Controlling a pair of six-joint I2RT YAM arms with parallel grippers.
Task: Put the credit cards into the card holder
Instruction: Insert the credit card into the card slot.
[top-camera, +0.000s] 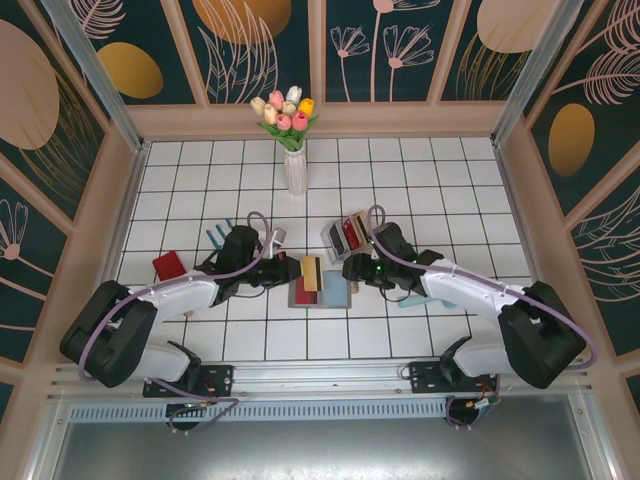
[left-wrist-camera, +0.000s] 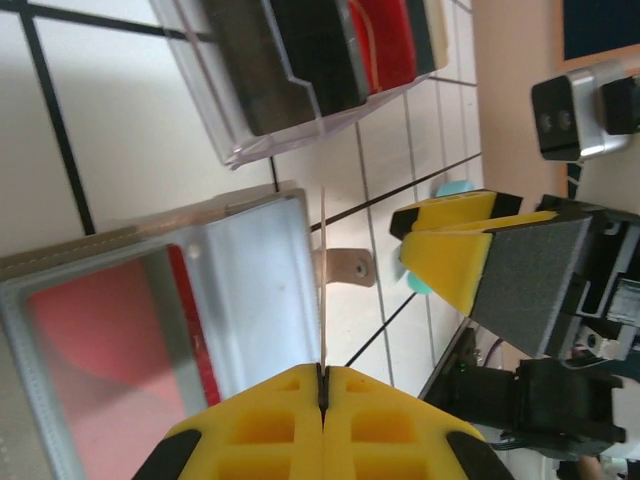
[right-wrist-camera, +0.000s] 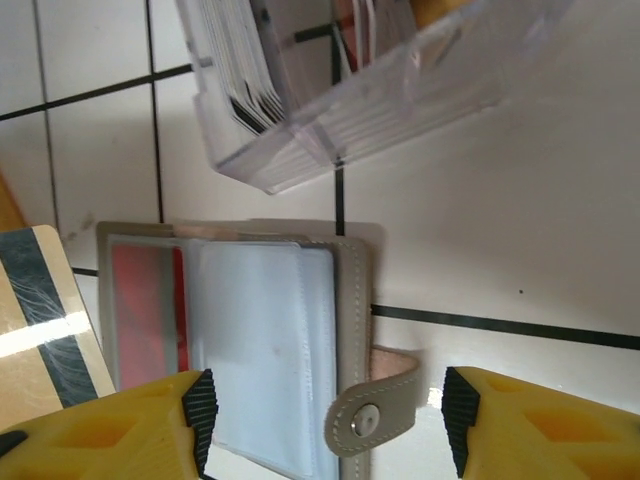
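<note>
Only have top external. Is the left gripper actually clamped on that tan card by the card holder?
Observer: Yes. In the left wrist view the left gripper is shut on the tan card, seen edge-on.
Operator: And the right gripper?
Observer: Open in the right wrist view, straddling the clasp tab of the card holder.
Operator: Anything slotted in?
Observer: One red card, behind a clear sleeve.
</note>
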